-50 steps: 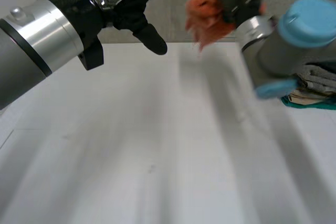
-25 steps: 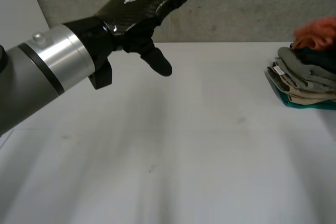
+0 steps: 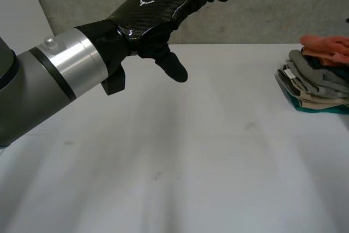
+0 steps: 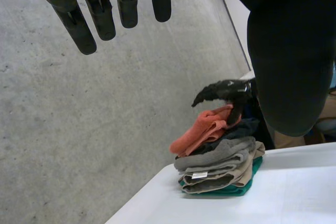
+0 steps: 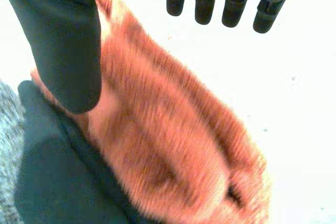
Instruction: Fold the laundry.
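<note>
Orange cloth: lying atop the folded stack, table's far right, seemingly filed as finished. Right hand: hovering over it, fingers straight, gripping nothing. Left hand: hanging open above the table's far edge, near the middle, standing clear.

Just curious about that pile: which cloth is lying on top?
The orange cloth: it alone lies uppermost, with the rest of the stack beneath it.

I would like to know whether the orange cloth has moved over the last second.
Yes. The orange cloth has gone rightward and down, from the air above the far edge of the table onto the stack of folded laundry.
</note>
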You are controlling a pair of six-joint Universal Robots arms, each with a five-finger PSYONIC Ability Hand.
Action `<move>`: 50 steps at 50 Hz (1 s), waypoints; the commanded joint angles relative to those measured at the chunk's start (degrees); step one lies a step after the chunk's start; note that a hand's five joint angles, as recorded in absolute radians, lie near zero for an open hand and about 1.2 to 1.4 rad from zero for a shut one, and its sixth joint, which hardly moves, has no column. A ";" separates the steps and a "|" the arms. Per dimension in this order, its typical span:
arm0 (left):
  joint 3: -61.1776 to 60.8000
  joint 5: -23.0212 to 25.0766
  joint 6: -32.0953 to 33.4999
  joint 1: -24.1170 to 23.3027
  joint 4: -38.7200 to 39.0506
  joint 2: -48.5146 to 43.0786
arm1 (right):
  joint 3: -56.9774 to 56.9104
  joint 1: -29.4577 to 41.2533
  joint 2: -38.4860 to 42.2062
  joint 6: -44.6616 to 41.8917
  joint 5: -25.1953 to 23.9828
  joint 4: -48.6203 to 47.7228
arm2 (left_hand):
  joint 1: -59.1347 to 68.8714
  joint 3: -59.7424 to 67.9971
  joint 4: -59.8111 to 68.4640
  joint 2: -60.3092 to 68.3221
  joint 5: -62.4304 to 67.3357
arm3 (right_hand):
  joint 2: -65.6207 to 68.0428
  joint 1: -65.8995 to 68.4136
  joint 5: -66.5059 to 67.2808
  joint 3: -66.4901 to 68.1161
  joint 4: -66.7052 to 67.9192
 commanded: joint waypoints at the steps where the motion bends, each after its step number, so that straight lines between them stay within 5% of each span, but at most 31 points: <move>1: -0.30 -0.21 -0.11 -1.23 0.00 0.00 | 3.87 -5.90 -8.73 0.28 -0.61 8.10 | -0.67 -1.86 -1.33 -1.42 -2.41 | -2.31 -3.38 -19.46 -2.03 -1.93; 5: -0.74 -0.21 -0.28 -2.02 0.00 0.08 | 1.59 -12.58 -13.40 -3.22 3.07 22.69 | -0.67 -1.86 -1.33 -1.42 -2.41 | -2.31 -3.38 -19.46 -2.03 -1.93; 10: -0.65 -0.21 -0.55 -2.29 0.00 0.26 | -8.23 -15.49 -12.96 -21.55 14.12 36.58 | -0.83 -2.03 -1.49 -1.58 -2.58 | -2.31 -3.38 -19.46 -2.03 -1.93; 14: 1.19 -0.47 -0.72 -2.99 0.35 0.70 | -17.54 -13.48 -11.91 -25.48 24.76 32.85 | -0.67 -1.86 -1.33 -1.42 -2.41 | -2.31 -3.38 -19.46 -2.03 -1.93; 17: 4.79 -2.48 -1.69 -3.78 1.05 1.23 | -21.60 -7.17 -11.64 -21.28 28.03 25.57 | -0.67 -1.86 -1.33 -1.42 -2.41 | -2.31 -3.38 -19.46 -2.03 -1.93; 25: 14.72 -16.54 -6.26 -2.47 1.05 1.40 | -14.61 9.26 -19.35 -10.20 27.60 7.10 | -0.50 -1.70 -1.16 -1.25 -2.25 | -2.31 -3.38 -19.46 -2.03 -1.93; 32: 12.63 -24.11 -2.58 11.40 -2.90 5.97 | -1.34 26.75 -21.84 -8.86 24.18 2.94 | -0.50 -1.69 -1.16 -1.25 -2.24 | -2.31 -3.38 -19.46 -2.03 -1.93; 37: 3.95 -25.43 8.99 24.05 -4.57 6.85 | 6.58 36.97 -21.57 -8.86 22.59 6.80 | -0.88 -2.08 -1.54 -1.63 -2.63 | -2.31 -3.38 -19.46 -2.03 -1.93; 44: -10.20 -25.96 26.75 30.22 -4.22 1.24 | 15.37 43.57 -19.91 -10.53 22.94 11.20 | -0.88 -2.08 -1.54 -1.63 -2.63 | -2.31 -3.38 -19.46 -2.03 -1.93; 50: -18.58 -26.31 35.74 36.91 -0.10 -4.91 | 18.98 43.49 -19.11 -12.11 22.86 11.03 | -0.88 -2.08 -1.54 -1.63 -2.63 | -2.31 -3.38 -19.46 -2.03 -1.93</move>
